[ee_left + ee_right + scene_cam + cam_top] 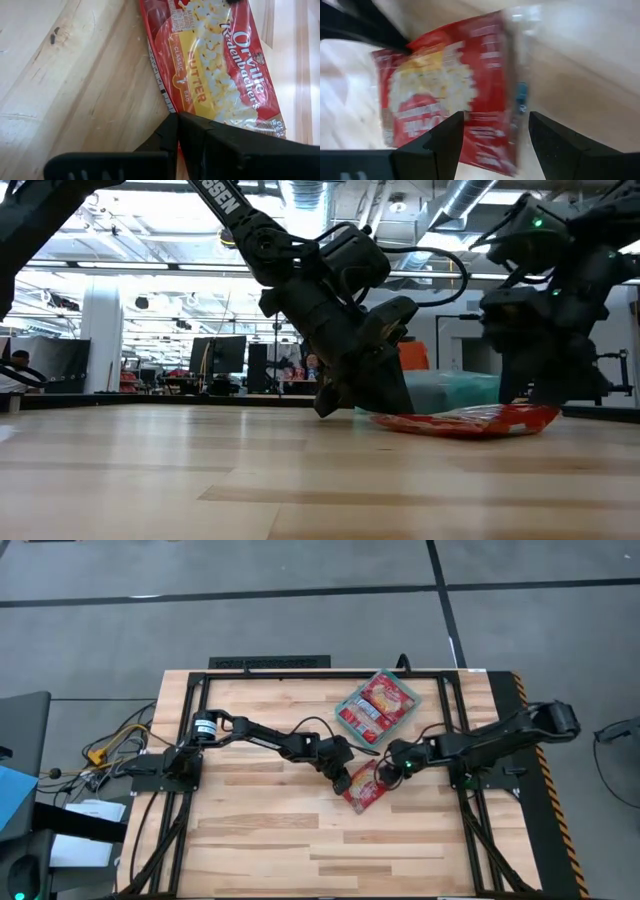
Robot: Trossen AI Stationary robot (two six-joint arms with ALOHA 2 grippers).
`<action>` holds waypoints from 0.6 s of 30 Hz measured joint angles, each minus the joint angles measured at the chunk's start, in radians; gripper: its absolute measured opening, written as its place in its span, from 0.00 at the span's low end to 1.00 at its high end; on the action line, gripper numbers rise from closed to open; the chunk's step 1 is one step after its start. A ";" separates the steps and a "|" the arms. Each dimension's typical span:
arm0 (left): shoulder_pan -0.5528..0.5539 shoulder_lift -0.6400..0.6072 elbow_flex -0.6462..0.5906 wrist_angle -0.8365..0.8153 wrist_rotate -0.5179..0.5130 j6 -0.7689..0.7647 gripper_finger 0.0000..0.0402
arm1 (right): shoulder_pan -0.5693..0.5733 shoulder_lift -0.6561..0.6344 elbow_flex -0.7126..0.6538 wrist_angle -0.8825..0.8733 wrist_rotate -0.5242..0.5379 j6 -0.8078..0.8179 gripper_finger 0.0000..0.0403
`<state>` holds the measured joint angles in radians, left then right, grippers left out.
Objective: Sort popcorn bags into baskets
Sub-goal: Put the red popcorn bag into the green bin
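Observation:
One red popcorn bag [362,790] with a yellow butter panel lies flat on the wooden table, in front of the teal basket [341,712]. Two more red bags [380,703] lie in the basket. My left gripper [343,778] is shut at the bag's left edge, seen close in the left wrist view [178,120]. My right gripper [388,772] is open at the bag's far right end. In the right wrist view its fingers [495,135] stand on either side of that end of the bag [445,90]; whether they touch it does not show. My left gripper pinches the popcorn bag's long side edge [167,102] between its two shut fingers. It comes slanting down from the table's left [330,408]. The bag [465,422] lies on the table, its right end slightly raised.
The teal basket [450,390] stands just behind the bag, toward the table's far right. A black metal frame [270,673] runs along the table's far edge and sides. Bare wood stretches across the near half of the table [300,850].

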<state>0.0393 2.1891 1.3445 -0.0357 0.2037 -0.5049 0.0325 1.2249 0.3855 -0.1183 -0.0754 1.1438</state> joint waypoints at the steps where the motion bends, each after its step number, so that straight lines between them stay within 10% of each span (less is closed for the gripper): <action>1: 0.000 0.000 0.000 0.000 -0.001 0.000 0.00 | 0.000 0.021 0.000 0.036 -0.018 -0.008 0.61; 9: -0.001 0.000 -0.001 0.019 -0.020 -0.006 0.00 | 0.003 0.118 0.004 0.123 -0.067 -0.023 0.49; 18: 0.005 0.002 -0.001 0.037 -0.004 -0.029 0.00 | -0.012 0.071 0.000 0.118 -0.099 -0.027 0.05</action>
<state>0.0441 2.1906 1.3434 0.0017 0.1994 -0.5344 0.0205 1.2959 0.3859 -0.0001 -0.1745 1.1165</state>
